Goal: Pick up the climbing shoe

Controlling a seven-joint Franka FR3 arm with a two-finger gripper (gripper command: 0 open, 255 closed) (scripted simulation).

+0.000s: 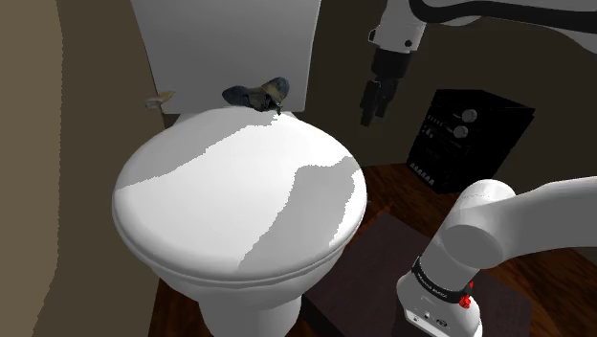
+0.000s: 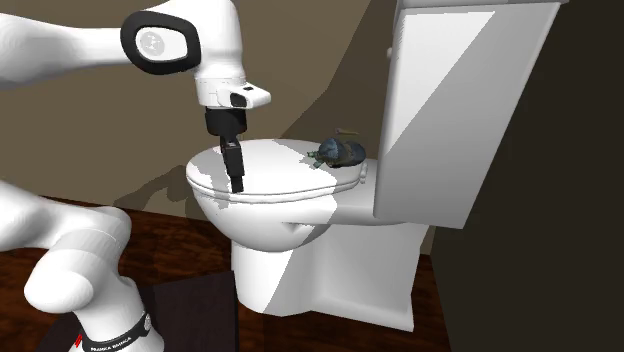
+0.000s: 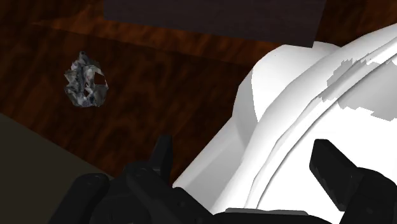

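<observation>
The climbing shoe [image 1: 256, 94] is dark blue-grey with an olive toe. It lies at the back of the white toilet lid [image 1: 220, 191], against the tank [image 1: 230, 48]. From the second exterior view the shoe [image 2: 338, 152] sits on the lid's far end by the tank. My gripper [image 1: 369, 113] hangs in the air off the lid's side, to the shoulder view's right of the shoe and well apart from it. Its fingers point down beside the toilet bowl [image 3: 286, 108]. The gripper [image 3: 243, 151] is open, with nothing between its black fingers [image 3: 331, 167].
A black box with dials [image 1: 469, 139] stands on the dark wood floor beyond the toilet's side. On the floor lies a crumpled grey object [image 3: 86, 81]. A dark mat [image 1: 383, 258] lies under the arm's base. The flush handle [image 1: 158, 99] sticks out of the tank.
</observation>
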